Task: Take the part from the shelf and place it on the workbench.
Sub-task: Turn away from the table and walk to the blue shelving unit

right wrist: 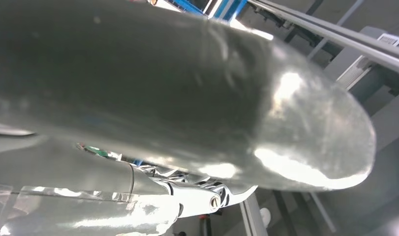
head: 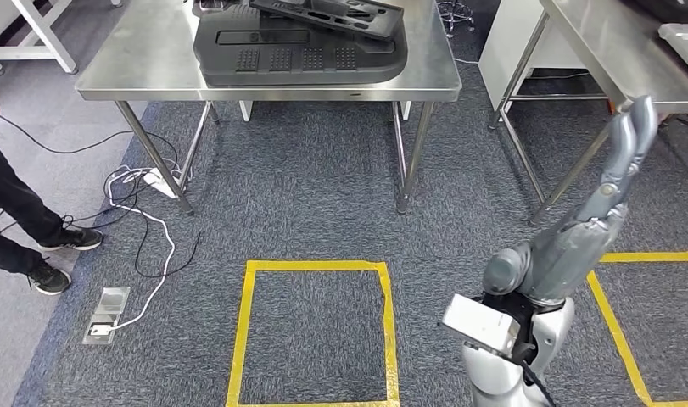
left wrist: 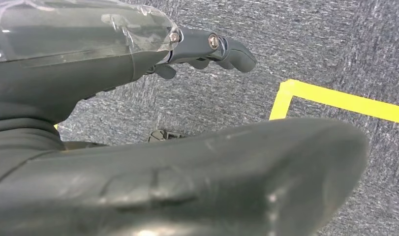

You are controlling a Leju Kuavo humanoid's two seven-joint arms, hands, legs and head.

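Two black moulded parts lie on the steel workbench point(head: 153, 64) ahead: a large flat one point(head: 298, 47) and a narrower one point(head: 332, 13) stacked across it. My right arm is raised, and its hand point(head: 635, 127) points up with straight fingers beside the front edge of a second steel table point(head: 612, 59) on the right; it holds nothing. The right wrist view has the thumb point(right wrist: 236, 98) close up and a finger point(right wrist: 207, 199) apart from it. My left hand point(left wrist: 202, 147) hangs over the carpet, its fingers point(left wrist: 212, 49) apart from the thumb with nothing between them.
A person's legs in dark trousers point(head: 18, 220) stand at the left edge. White and black cables point(head: 145, 212) and a floor socket point(head: 107, 315) lie beside the workbench's left leg. Yellow tape squares point(head: 315, 265) mark the grey carpet. A grey tray point(head: 684, 34) sits on the right table.
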